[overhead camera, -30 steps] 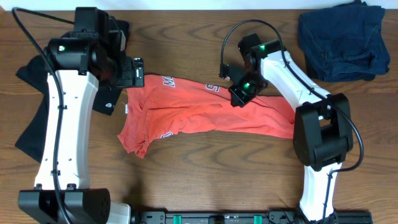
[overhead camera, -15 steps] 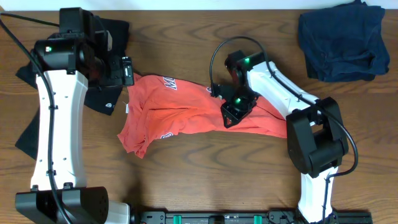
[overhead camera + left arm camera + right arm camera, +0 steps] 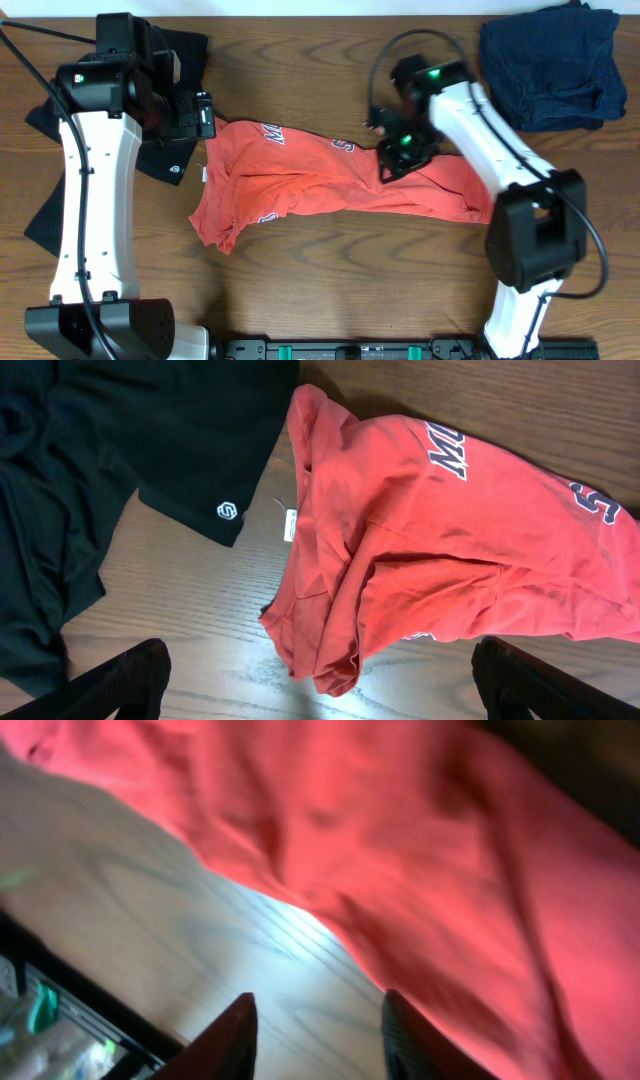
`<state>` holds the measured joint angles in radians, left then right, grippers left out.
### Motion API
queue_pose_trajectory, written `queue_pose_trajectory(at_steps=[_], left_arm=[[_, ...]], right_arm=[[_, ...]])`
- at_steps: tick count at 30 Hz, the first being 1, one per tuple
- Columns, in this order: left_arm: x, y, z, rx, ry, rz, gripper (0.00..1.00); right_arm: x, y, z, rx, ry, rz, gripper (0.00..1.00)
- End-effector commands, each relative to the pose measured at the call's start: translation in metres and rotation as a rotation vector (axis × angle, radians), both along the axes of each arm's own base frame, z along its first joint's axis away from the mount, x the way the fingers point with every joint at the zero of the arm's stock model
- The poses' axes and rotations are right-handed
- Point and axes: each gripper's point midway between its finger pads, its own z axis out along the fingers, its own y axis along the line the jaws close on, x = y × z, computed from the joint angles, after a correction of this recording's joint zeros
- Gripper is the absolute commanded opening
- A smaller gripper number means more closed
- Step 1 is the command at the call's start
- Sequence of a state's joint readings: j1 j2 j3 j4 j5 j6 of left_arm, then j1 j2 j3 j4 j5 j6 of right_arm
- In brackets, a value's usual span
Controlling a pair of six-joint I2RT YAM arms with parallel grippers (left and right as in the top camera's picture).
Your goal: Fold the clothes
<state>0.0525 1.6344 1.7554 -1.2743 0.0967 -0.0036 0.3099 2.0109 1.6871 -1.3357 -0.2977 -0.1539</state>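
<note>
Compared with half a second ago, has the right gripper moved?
Yes. The right gripper has moved up and right in the overhead view, closer to the dark blue garment.

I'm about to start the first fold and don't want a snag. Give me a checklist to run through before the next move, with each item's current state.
1. Left gripper empty: ok. Its fingers are wide apart with nothing between them.
2. Right gripper empty: ok. It is open above the T-shirt's edge, though that view is blurred.
3. T-shirt lying flat: not ok. It is wrinkled, and its left end is bunched and doubled over.
4. Black garment clear of the T-shirt: cannot tell. Their edges run together at one spot, and any overlap is unclear.
5. Dark blue garment out of the way: ok. It lies well apart from the T-shirt.
</note>
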Motion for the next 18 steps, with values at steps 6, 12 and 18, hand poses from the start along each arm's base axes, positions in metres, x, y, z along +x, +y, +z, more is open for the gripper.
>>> queue_pose_trajectory(at_steps=[6,12,18], left_arm=[[0.001,0.004,-0.008,0.011,0.020,0.017,0.98],[0.010,0.005,-0.004,0.012,-0.018,0.017,0.98],[0.012,0.005,-0.004,0.013,-0.028,0.018,0.98]], right_arm=[[0.010,-0.108,-0.007,-0.286,0.053,-0.465,0.43],[0.017,-0.149,-0.042,-0.225,0.041,-0.563,0.57],[0.009,-0.163,-0.071,-0.171,0.058,-0.631,0.59]])
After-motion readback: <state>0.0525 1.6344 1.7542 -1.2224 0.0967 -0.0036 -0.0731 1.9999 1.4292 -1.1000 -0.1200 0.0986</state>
